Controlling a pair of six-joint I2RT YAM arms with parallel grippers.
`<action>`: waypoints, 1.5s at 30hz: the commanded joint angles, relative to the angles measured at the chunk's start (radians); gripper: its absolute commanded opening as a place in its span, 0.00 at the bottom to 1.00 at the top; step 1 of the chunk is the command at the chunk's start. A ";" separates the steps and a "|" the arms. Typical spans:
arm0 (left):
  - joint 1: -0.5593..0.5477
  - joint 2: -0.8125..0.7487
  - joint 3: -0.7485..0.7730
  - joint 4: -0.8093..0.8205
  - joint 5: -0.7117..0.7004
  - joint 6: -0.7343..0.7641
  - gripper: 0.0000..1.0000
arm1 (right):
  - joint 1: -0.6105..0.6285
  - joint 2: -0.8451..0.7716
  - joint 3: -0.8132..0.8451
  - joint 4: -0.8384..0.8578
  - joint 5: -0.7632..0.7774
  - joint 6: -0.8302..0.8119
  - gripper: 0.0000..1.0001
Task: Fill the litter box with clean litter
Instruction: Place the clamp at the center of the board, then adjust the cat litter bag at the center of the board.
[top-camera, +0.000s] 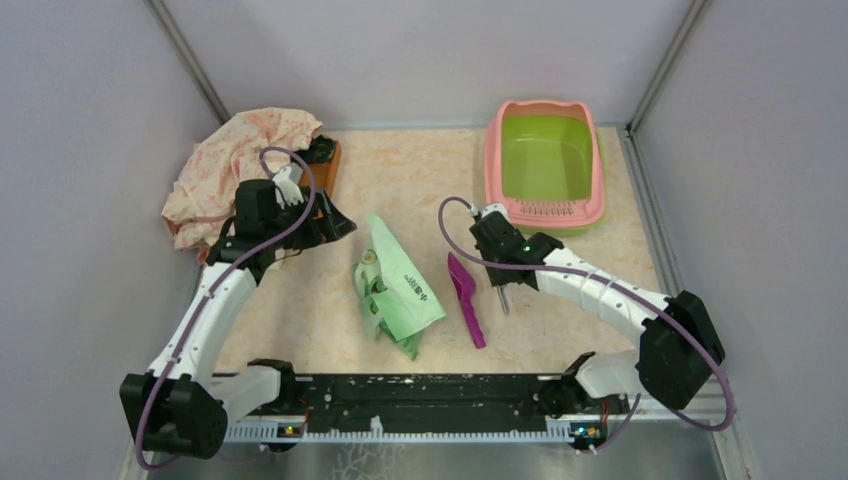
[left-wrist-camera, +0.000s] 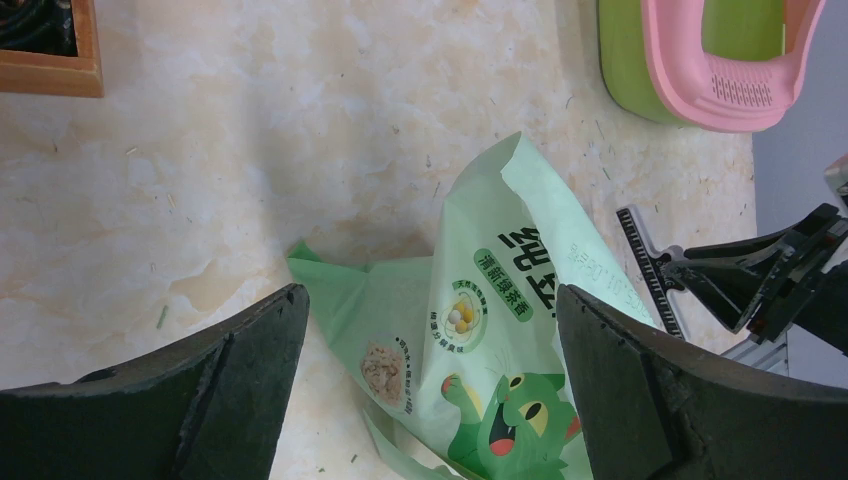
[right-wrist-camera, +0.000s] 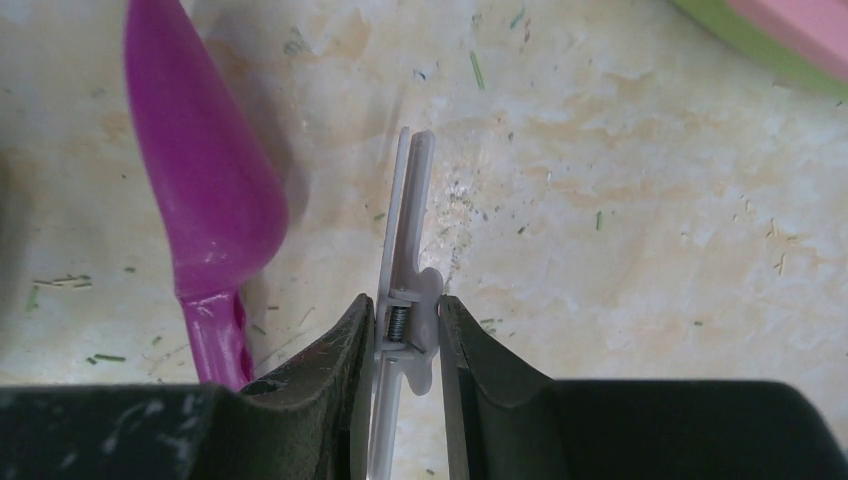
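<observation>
The litter box (top-camera: 494, 160), with a pink rim and a bare lime-green basin, stands at the back right; its corner shows in the left wrist view (left-wrist-camera: 730, 70). A light green printed bag (top-camera: 400, 285) lies mid-table. My left gripper (top-camera: 335, 225) hovers open to the left of it, the bag (left-wrist-camera: 500, 300) showing between its fingers. My right gripper (top-camera: 497, 280) is shut on a thin grey spring clip (right-wrist-camera: 410, 220), just above the table beside the purple scoop (right-wrist-camera: 200, 180). The clean litter is hidden.
A floral cloth (top-camera: 240, 165) is heaped at the back left, next to a brown wooden tray (top-camera: 325, 165). The purple scoop (top-camera: 465, 295) lies right of the bag. Grey walls enclose the table on three sides.
</observation>
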 joint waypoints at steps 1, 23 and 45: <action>-0.006 0.001 -0.003 0.030 0.022 0.015 0.99 | -0.002 0.005 -0.013 0.072 0.032 0.069 0.10; -0.006 -0.026 0.007 0.027 0.028 0.011 0.99 | 0.179 -0.026 0.289 -0.048 -0.124 -0.033 0.56; -0.005 0.173 0.212 0.002 0.049 0.042 0.99 | 0.735 -0.193 0.051 0.181 0.318 -0.188 0.72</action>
